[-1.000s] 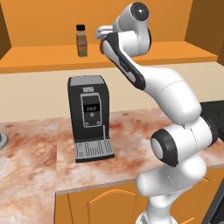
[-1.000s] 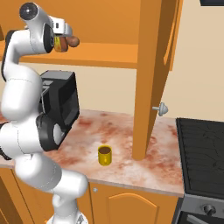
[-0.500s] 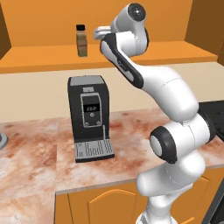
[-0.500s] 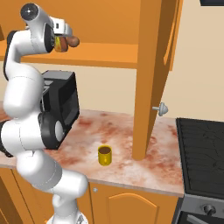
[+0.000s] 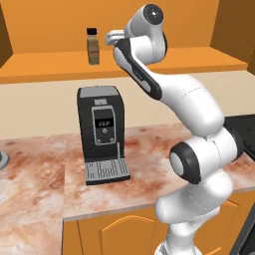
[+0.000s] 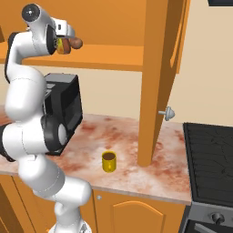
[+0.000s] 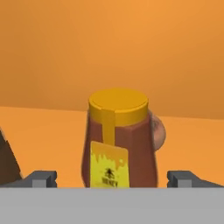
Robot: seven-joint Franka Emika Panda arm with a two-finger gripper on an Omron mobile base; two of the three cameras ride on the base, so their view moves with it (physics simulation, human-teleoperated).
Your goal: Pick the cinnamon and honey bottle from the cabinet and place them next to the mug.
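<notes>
An orange cabinet shelf runs across the top of both base views above a marbled counter. In the hand view, the gripper has its jaws wide apart, the honey bottle upright centre frame between them, untouched. A brown ball sits just behind its right. The cinnamon stands upper left, above the coffee machine. The mug sits lower centre beside a door.

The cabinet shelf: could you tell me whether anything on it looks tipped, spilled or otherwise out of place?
Nothing stands out. The honey bottle stands upright on the cabinet shelf with its cap on, between the open gripper's fingertips. The cinnamon also stands upright and capped. A round brown ball rests behind the honey bottle.
</notes>
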